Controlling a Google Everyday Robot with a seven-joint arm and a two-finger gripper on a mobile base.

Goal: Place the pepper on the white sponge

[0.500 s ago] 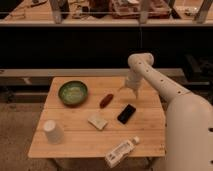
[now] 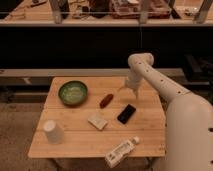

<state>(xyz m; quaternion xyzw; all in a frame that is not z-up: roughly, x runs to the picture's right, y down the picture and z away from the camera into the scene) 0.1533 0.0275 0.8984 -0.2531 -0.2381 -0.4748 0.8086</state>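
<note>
The dark red pepper (image 2: 106, 100) lies on the wooden table (image 2: 145, 137), near its middle and toward the back. The off-white sponge (image 2: 97, 121) lies flat in front of it, a little to the left. My gripper (image 2: 127, 92) hangs at the end of the white arm above the table's back right part, to the right of the pepper and apart from it. Nothing shows between its fingers.
A green bowl (image 2: 73, 92) sits at the back left. A black phone (image 2: 126, 113) lies right of the sponge, below the gripper. A white cup (image 2: 52, 131) stands at the front left. A white bottle (image 2: 121, 152) lies at the front edge. Dark shelving runs behind the table.
The gripper has stayed where it was; the objects have not moved.
</note>
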